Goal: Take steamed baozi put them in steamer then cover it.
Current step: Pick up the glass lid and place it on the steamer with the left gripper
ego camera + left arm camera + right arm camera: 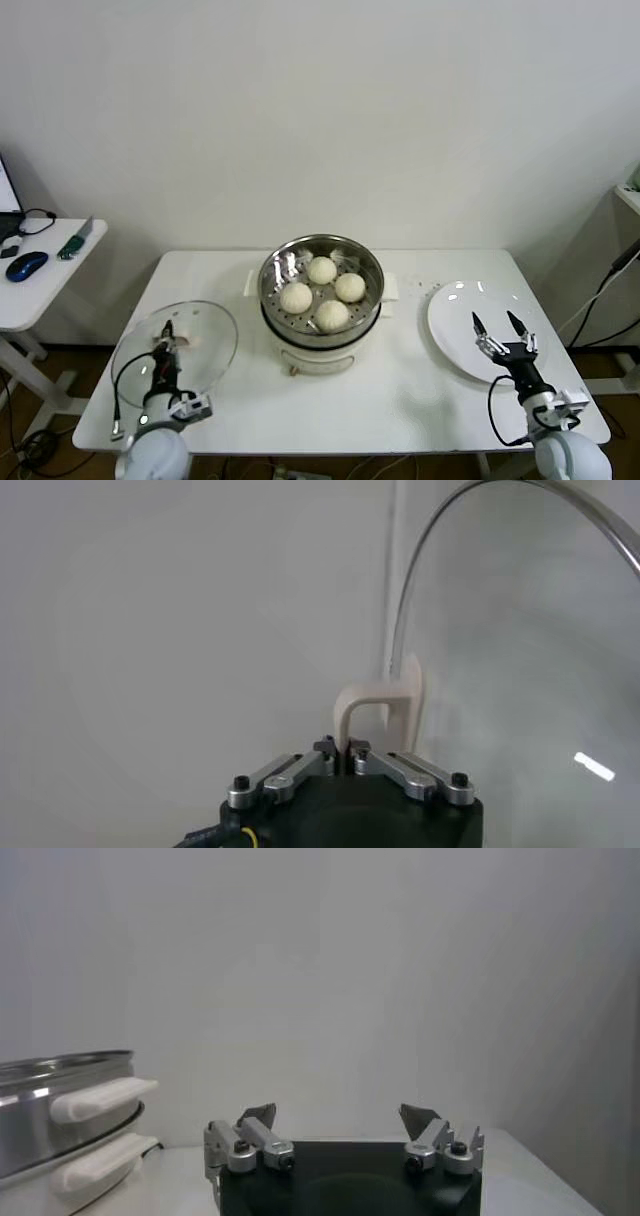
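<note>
With all four steamed baozi (322, 292) already seated in the steamer (321, 300) at the centre of the white surface (400, 400), I judge that only covering remains. From the left hand (166, 347), the steamer lies at about 2 o'clock, near but apart; the right hand (503, 329) stands farther off over the white plate (450, 320), at the steamer's 3 o'clock. I see the cover (200, 345) tilted at the surface's left edge. My left hand is clenched on its cream handle (375, 715); the right hand is released, holding nothing.
</note>
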You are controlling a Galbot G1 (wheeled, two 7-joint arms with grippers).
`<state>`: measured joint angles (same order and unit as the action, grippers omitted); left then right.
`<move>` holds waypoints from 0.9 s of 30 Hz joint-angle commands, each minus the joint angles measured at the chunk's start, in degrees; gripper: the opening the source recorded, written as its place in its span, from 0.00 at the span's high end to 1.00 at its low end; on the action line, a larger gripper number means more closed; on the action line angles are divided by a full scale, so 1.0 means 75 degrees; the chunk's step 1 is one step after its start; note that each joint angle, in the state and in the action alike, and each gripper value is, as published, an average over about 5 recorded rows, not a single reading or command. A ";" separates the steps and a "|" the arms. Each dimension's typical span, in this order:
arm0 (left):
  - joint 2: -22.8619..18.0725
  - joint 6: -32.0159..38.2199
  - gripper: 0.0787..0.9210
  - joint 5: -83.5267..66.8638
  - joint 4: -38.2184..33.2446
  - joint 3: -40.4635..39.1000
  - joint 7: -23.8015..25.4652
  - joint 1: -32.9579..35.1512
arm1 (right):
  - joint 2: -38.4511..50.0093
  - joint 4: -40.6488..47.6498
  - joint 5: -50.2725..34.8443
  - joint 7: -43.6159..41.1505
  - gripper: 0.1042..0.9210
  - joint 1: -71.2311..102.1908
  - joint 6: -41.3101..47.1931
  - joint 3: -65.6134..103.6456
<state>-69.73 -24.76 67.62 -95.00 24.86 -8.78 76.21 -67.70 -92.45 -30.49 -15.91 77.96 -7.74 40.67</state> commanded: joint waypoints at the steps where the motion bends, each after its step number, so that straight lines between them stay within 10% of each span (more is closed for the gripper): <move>1: 0.0451 -0.1286 0.92 0.0045 -0.1924 0.0112 -0.0116 0.0912 | 0.0279 0.0090 0.0033 0.0014 0.12 -0.0201 0.0020 -0.0107; 19: 0.1813 -0.2699 0.92 0.0386 -0.3792 -0.1766 0.1062 -0.0540 | 0.0669 0.0336 0.0562 0.0299 0.12 -0.0970 0.0251 -0.0807; 27: 0.0996 -0.2699 0.92 0.1458 -0.3121 -0.3157 0.2485 -0.2469 | 0.0496 0.0599 0.0714 0.0288 0.12 -0.1144 0.0213 -0.0940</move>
<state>-59.43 -42.00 70.61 -119.03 14.48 -1.63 73.35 -63.62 -89.44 -26.54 -14.07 71.19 -6.22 35.09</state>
